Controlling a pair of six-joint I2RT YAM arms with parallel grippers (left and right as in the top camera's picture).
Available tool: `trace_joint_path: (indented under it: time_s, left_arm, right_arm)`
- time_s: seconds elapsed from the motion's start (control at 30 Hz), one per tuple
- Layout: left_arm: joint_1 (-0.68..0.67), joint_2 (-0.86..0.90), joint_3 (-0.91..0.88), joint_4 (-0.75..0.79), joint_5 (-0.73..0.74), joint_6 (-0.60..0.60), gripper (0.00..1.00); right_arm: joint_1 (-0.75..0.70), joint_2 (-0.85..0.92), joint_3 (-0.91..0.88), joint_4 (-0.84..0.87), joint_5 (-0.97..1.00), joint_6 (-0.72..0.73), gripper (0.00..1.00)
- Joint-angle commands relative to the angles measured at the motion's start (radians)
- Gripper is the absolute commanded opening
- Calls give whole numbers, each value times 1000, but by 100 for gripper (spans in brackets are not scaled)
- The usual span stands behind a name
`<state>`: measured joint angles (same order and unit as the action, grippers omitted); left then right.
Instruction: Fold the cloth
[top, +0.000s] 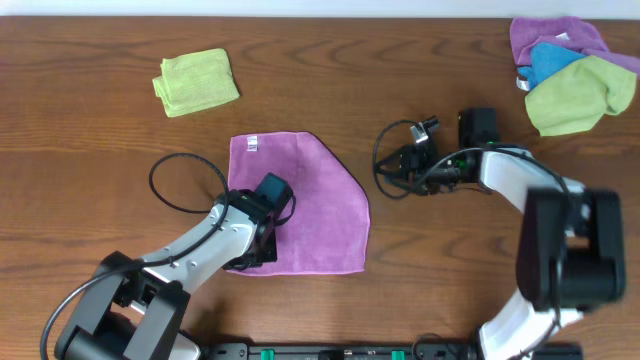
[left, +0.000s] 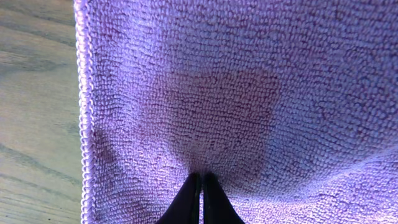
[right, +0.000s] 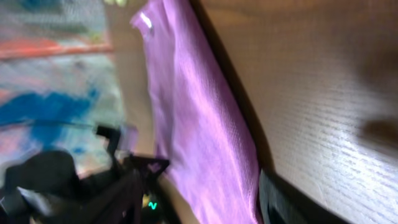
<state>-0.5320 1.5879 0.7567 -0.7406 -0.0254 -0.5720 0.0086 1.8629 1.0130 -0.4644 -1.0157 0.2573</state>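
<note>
Tool of left arm (left: 200, 185) on cloth (top: 322, 205)

Left arm (top: 205, 240) in white shells with black joints, dark teal wrist block (top: 272, 190), thin black cable (top: 152, 182) in a loop, left gripper (left: 200, 182) with slim black tapering fingers (left: 186, 202), right arm (top: 510, 175) white too, bulky black motor housing (top: 565, 245), dark wires (top: 378, 160) curling at its wrist.

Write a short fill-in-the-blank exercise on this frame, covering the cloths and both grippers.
1. The left gripper is shut on the cloth, whose tag is ___.
2. The folded cloth lying alone far left is ___.
3. The pile far right holds ___ cloths.
4. The right gripper touches ___ of the cloths.
Missing: white; green; three; none.
</note>
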Motion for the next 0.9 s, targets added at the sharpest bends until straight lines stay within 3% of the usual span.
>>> trace_joint_path:
  time_s: [0.0, 0.3, 0.87]
  left_arm:
    - [2, 20, -34, 9, 19, 11, 6]
    - [2, 20, -34, 8, 19, 11, 6]
    - [2, 20, -34, 31, 19, 12, 6]
  right_arm:
    - [-3, -111, -9, -56, 126, -194, 61]
    - [-3, -263, -358, 111, 57, -176, 61]
    - [50, -246, -412, 269, 39, -80, 64]
